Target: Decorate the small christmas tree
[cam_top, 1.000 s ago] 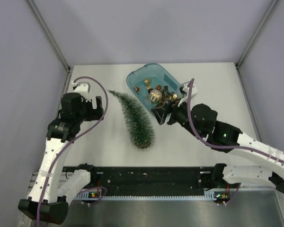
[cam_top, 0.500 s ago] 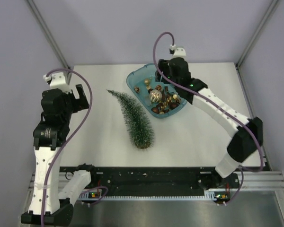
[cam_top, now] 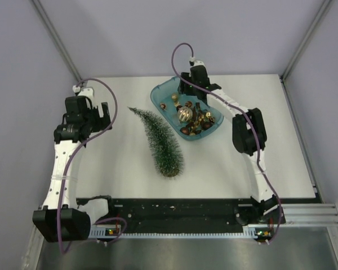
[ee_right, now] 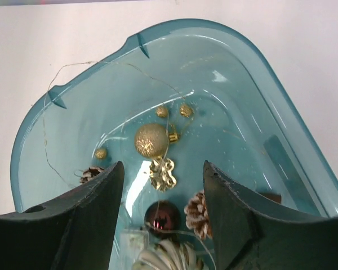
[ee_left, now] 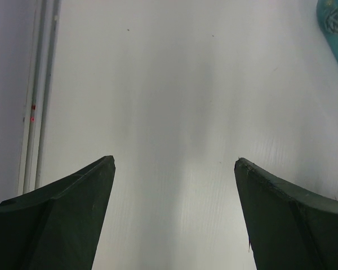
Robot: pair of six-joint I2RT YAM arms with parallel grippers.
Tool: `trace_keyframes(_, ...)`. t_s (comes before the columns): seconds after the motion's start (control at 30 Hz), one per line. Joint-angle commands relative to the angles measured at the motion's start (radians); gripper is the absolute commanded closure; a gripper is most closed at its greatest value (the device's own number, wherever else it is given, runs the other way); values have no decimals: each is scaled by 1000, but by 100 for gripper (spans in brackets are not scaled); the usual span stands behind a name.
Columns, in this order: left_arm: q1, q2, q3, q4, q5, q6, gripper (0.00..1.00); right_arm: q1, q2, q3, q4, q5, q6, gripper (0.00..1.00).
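Here is the small christmas tree [cam_top: 159, 140], flat on its side on the white table [cam_top: 259, 163]. From the top camera its tip aims at 11 o'clock and its wide base end at 5 o'clock, a little left of the table's centre. Its right flank runs just beside the near rim of the teal tray [cam_top: 159, 93]; whether the two touch I cannot tell. The tray sits toward 12 o'clock on the table, loaded with small ornaments.

The right gripper [cam_top: 187, 94] hangs over the tray's far end, at the tray's 11 o'clock. Its wrist camera looks at a slant into the tray [ee_right: 259, 84], and the right gripper [ee_right: 163, 166] has its jaws apart with nothing between them. Below the gap lies a gold flower ornament [ee_right: 163, 173], and a gold glitter ball [ee_right: 152, 139] sits just beyond it at 12 o'clock. A dark red ball [ee_right: 160, 216] and a frosted pinecone [ee_right: 198, 212] lie nearer the camera. Small gold beads [ee_right: 186, 109] and a thin wire [ee_right: 73, 70] curl toward the far wall.

The left gripper [cam_top: 105, 112] sits out at the table's 9 o'clock, well apart from the tree. Its wrist view shows the left gripper [ee_left: 174, 163] spread wide over bare table [ee_left: 174, 84], holding nothing, with a corner of the tray [ee_left: 335, 22] at 1 o'clock.
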Motion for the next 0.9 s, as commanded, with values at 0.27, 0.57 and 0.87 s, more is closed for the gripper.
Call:
trace_keyframes(0.27, 6, -25, -93, 12, 56, 94, 9, -4, 223, 295, 94, -174, 15, 52)
trace_keyframes(0.57, 6, -37, -68, -23, 76, 98, 10, -4, 169, 229, 108, -177, 35, 94)
trace_keyframes(0.87, 6, -97, -102, -5, 90, 100, 11, -4, -61, -15, 162, -51, -15, 32)
